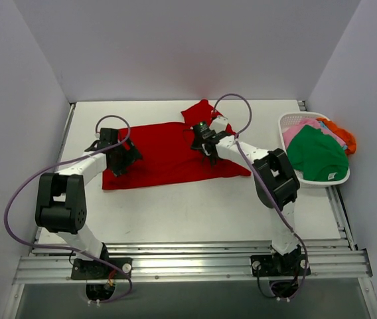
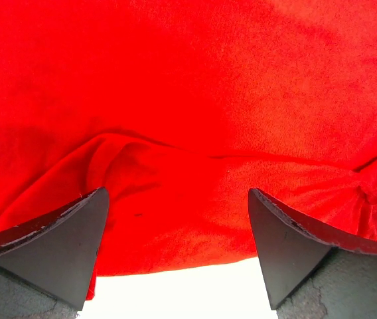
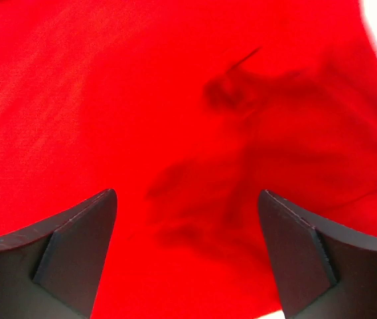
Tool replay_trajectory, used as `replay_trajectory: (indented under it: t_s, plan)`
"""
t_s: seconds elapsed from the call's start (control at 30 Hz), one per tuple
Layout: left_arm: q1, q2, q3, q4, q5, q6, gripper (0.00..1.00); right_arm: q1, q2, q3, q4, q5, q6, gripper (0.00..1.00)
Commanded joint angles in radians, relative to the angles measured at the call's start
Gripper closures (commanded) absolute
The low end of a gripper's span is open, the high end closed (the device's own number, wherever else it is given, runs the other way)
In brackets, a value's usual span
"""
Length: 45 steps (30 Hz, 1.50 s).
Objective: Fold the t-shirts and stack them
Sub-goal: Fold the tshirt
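Observation:
The red t-shirt (image 1: 165, 156) lies spread on the white table, one sleeve sticking out at the back (image 1: 198, 111). My left gripper (image 1: 123, 159) is open over the shirt's left edge; in the left wrist view the red cloth (image 2: 195, 119) fills the frame with its hem between the fingers (image 2: 62, 246). My right gripper (image 1: 205, 143) is open over the shirt's right part; the right wrist view shows wrinkled red cloth (image 3: 195, 133) between the fingers (image 3: 308, 259). Green (image 1: 318, 154), pink (image 1: 296, 129) and orange (image 1: 341, 133) t-shirts lie in the basket.
A white slatted basket (image 1: 288, 119) stands at the table's right edge. Grey walls close in the table at the back and both sides. A metal rail (image 1: 188, 262) runs along the near edge by the arm bases.

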Motion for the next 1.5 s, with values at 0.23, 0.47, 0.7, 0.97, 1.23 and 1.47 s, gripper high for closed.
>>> replay_trajectory:
  t_s: [0.23,0.47,0.7,0.97,1.23,1.47]
  plan:
    - [0.006,-0.033,-0.016,0.051,0.014,0.014,0.06,0.049,0.053,0.046,0.018,0.034,0.038,0.30]
    - [0.006,-0.024,-0.014,0.051,0.008,0.017,0.06,0.040,0.039,0.036,0.009,0.052,0.034,0.32]
    - [0.007,0.002,-0.013,0.059,0.003,0.019,0.07,0.035,-0.015,-0.006,0.014,0.069,0.037,0.32]
    - [0.007,0.013,-0.011,0.062,-0.001,0.019,0.07,0.037,-0.027,-0.018,0.003,0.064,0.041,0.32]
    - [0.006,0.021,-0.011,0.065,0.002,0.019,0.08,0.040,-0.013,-0.032,0.025,0.049,0.050,0.34]
    - [0.006,0.031,-0.014,0.071,0.000,0.020,0.08,0.041,0.002,-0.029,0.038,0.038,0.046,0.48]
